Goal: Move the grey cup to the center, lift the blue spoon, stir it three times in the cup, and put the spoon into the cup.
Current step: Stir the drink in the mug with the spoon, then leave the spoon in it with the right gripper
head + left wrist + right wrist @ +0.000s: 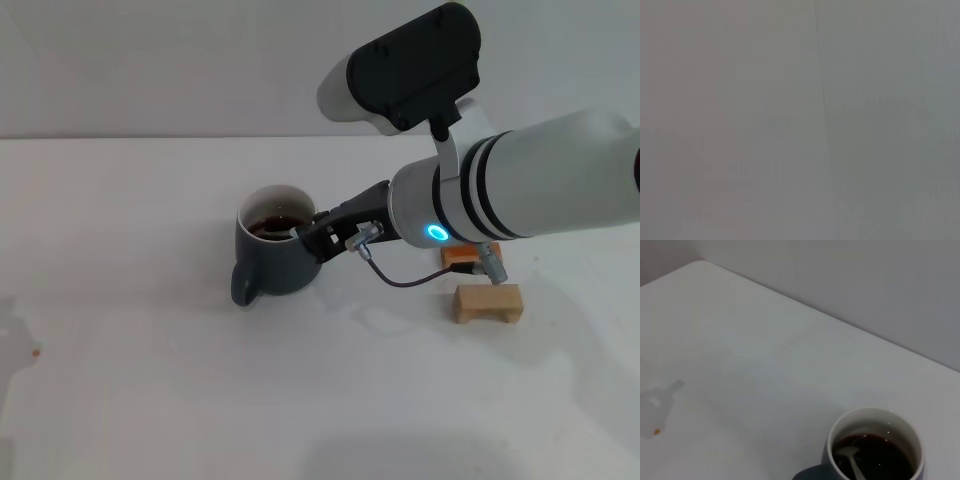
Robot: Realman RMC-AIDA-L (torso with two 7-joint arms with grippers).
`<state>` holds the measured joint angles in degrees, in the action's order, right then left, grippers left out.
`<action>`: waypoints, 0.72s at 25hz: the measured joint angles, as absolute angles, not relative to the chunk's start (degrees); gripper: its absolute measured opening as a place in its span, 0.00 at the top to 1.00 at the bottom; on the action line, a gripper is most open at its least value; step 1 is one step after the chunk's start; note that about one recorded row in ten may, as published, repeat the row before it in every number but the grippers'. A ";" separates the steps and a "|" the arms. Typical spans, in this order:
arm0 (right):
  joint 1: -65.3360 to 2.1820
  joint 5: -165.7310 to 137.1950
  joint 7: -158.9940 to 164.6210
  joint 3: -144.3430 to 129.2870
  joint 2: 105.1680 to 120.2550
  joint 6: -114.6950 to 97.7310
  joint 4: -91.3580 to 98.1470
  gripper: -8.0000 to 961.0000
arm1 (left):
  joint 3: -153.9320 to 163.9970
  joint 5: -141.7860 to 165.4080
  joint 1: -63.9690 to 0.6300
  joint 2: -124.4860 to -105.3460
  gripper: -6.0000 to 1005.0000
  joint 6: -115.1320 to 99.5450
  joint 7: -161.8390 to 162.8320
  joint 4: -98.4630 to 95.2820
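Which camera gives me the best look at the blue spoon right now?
The right wrist view: it looks down into the grey cup, where the blue spoon sits with its bowl in the dark liquid. In the head view the right claw at the rim hides most of the spoon. The left wrist view shows neither.

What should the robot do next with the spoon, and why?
Probably let go of the blue spoon and back away. Its bowl is already down in the dark liquid inside the grey cup, and the right gripper is at the cup's rim, so the spoon looks about ready to stay there. The two wooden blocks sit to the right of the cup.
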<state>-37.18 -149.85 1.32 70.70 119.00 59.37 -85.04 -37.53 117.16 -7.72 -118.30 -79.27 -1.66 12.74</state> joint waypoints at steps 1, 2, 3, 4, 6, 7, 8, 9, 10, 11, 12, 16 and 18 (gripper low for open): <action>-37.18 -149.85 1.32 70.70 119.00 59.17 -84.81 0.82 | -37.53 117.16 -7.73 -118.30 1.00 -79.28 -1.66 12.74; -37.24 -149.81 1.32 70.70 119.00 58.71 -84.18 0.82 | -37.53 117.16 -7.73 -118.30 1.00 -79.28 -1.66 12.74; -37.24 -149.81 1.32 70.70 119.00 58.71 -84.18 0.82 | -37.53 117.16 -7.74 -118.30 1.00 -79.28 -1.66 12.74; -37.36 -149.70 1.32 70.70 119.00 58.52 -83.81 0.82 | -37.53 117.16 -7.72 -118.30 1.00 -79.28 -1.66 12.74; -37.74 -149.22 1.31 70.70 119.00 58.10 -82.89 0.82 | -37.53 117.16 -7.62 -118.30 1.00 -79.29 -1.66 12.74; -38.12 -148.64 1.31 70.70 119.00 57.67 -81.85 0.82 | -37.53 117.16 -7.54 -118.29 1.00 -79.28 -1.62 12.74; -38.12 -148.64 1.31 70.70 119.00 57.67 -81.85 0.82 | -37.53 117.16 -7.54 -118.29 1.00 -79.28 -1.62 12.74; -38.33 -148.48 1.31 70.71 119.00 57.47 -81.39 0.82 | -37.53 117.16 -7.54 -118.29 1.00 -79.28 -1.62 12.74; -38.46 -148.38 1.31 70.71 119.00 57.31 -81.05 0.82 | -37.53 117.16 -7.50 -118.30 1.00 -79.29 -1.61 12.74; -38.53 -148.37 1.31 70.71 119.00 57.19 -80.81 0.82 | -37.53 117.16 -7.45 -118.30 1.00 -79.29 -1.60 12.75; -38.58 -148.36 1.31 70.72 119.00 56.84 -80.63 0.82 | -37.53 117.17 -7.44 -118.30 1.00 -79.28 -1.58 12.75; -38.59 -148.35 1.32 70.68 119.00 56.57 -80.60 0.82 | -37.49 117.23 -7.44 -118.30 1.00 -79.27 -1.51 12.73; -38.58 -148.35 1.31 70.67 119.00 56.54 -80.59 0.82 | -37.40 117.24 -7.43 -118.30 1.00 -79.26 -1.50 12.74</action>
<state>-38.58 -148.35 1.32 70.67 119.00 56.54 -80.59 -37.40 117.24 -7.43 -118.30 -79.26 -1.50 12.74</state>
